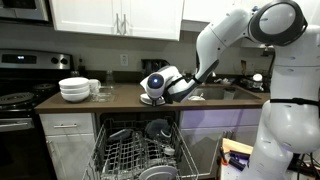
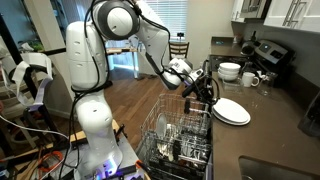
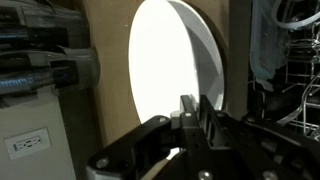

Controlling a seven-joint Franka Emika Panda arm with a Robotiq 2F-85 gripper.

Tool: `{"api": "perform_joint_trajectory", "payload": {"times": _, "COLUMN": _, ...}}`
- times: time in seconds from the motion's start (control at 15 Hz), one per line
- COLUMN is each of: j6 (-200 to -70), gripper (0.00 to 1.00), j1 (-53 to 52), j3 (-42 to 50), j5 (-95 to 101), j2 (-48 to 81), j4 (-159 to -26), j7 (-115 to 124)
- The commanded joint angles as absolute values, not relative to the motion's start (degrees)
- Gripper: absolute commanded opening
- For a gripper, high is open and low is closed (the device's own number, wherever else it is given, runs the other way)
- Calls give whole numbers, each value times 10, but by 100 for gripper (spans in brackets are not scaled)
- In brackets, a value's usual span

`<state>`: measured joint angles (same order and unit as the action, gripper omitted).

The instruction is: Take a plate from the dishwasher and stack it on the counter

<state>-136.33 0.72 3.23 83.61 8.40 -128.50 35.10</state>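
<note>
The white plate [image 3: 165, 70] lies on the dark brown counter [image 2: 270, 130], over the open dishwasher [image 1: 135, 150]. It shows in both exterior views [image 1: 152, 99] [image 2: 232, 111]. My gripper [image 3: 192, 115] is at the plate's rim with its fingers nearly together, pinching the edge. In both exterior views the gripper [image 1: 160, 90] [image 2: 205, 97] sits low at the counter's front edge, beside the plate. The dishwasher rack [image 2: 180, 140] is pulled out below and holds several dishes.
Stacked white bowls [image 1: 75, 89] [image 2: 230, 70] and mugs [image 1: 98, 87] [image 2: 250, 78] stand further along the counter, towards the black stove [image 1: 20, 95]. A sink [image 1: 215, 92] is on the plate's other side. A dark round dish [image 1: 158, 128] stands in the rack.
</note>
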Motion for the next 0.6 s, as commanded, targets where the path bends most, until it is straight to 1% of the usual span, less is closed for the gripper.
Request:
{"api": "perform_joint_trajectory", "payload": {"times": 0.0, "j6": -1383, "gripper": 17, "j1": 20, "j3": 29, "j5": 836, "j2": 98, "j4": -1268, "j7": 329}}
{"api": "perform_joint_trajectory", "payload": {"times": 0.2, "j6": -1391, "gripper": 20, "j1": 20, "j3": 29, "j5": 834, "j2": 103, "j4": -1267, "j7": 328}}
{"api": "perform_joint_trajectory", "payload": {"times": 0.4, "j6": -1400, "gripper": 33, "j1": 22, "j3": 31, "j5": 832, "j2": 109, "j4": -1265, "j7": 325}}
{"api": "perform_joint_trajectory", "payload": {"times": 0.53, "j6": -1403, "gripper": 38, "j1": 23, "j3": 31, "j5": 830, "j2": 112, "j4": -1265, "j7": 323}}
